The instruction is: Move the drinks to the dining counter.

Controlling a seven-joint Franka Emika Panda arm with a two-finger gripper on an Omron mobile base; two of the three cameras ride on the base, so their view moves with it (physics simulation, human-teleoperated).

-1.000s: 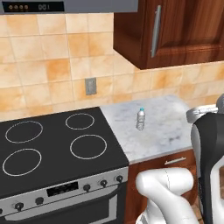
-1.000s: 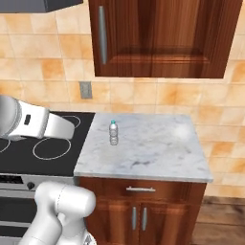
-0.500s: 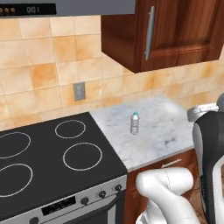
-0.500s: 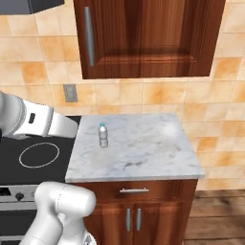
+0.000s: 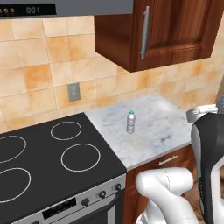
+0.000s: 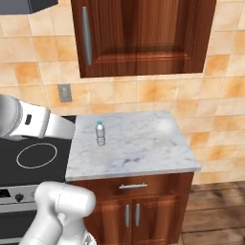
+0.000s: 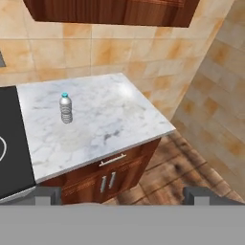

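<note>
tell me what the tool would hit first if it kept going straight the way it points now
Probably the marble worktop, near its front right part, going by the hand view's centre. The water bottle stands upright off to the left of that line. The tool is open and far off, so depth is uncertain.

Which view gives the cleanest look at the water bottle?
The hand view: the water bottle stands upright on the marble worktop, ribs and blue cap clear, nothing in front. The left base view and right base view show it whole too, but smaller, near the stove side.
</note>
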